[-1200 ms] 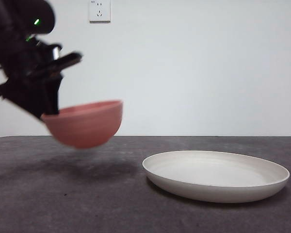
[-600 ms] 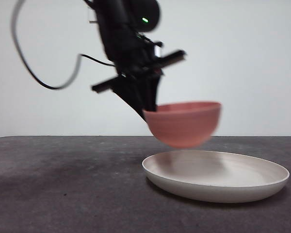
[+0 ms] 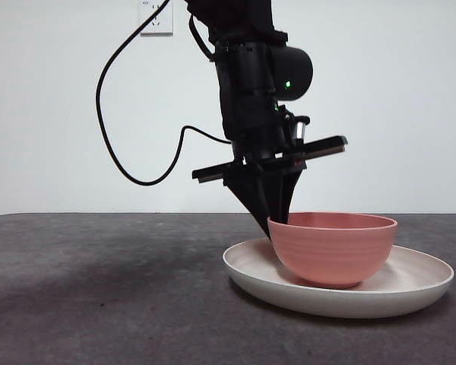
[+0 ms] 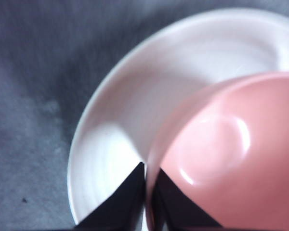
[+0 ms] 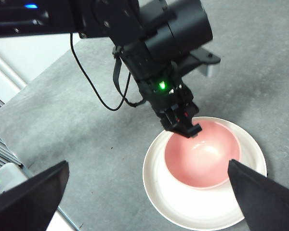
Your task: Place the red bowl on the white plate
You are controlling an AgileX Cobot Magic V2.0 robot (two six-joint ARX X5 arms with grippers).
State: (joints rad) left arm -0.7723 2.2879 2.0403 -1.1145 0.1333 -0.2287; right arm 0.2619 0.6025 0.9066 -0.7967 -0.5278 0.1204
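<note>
The red bowl stands upright in the white plate, its base down on the plate's surface, a little left of the plate's middle. My left gripper comes down from above and is shut on the bowl's left rim, one jaw inside and one outside. The left wrist view shows the jaws pinching the bowl's rim over the plate. My right gripper is open and empty, high above, looking down on the bowl, the plate and the left gripper.
The dark grey table stretches left of the plate. A black cable hangs from the left arm. A wall socket is on the white wall behind. The table's edge shows in the right wrist view.
My left gripper has carried the red bowl from the left to over the plate and lowered it into the plate. The plate has not moved.
</note>
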